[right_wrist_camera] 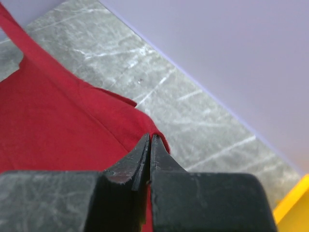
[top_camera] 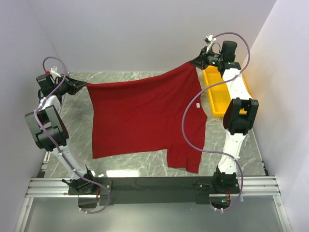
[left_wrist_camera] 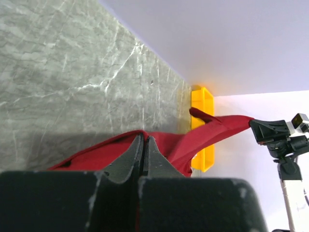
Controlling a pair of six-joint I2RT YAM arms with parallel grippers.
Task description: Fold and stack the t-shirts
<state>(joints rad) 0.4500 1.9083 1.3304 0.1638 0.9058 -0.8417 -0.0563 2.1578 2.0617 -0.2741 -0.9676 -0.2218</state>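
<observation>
Clearly, left hand (top_camera: 84,86) and right hand (top_camera: 196,63) each clamp a corner of the stretched t-shirt (top_camera: 145,113), so one uneven pull could slip cloth free.

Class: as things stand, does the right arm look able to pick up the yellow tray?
Probably not yet. The yellow tray lies close beside the right gripper, nothing between, but that gripper is shut on the t-shirt, stretched to the left gripper.
</observation>
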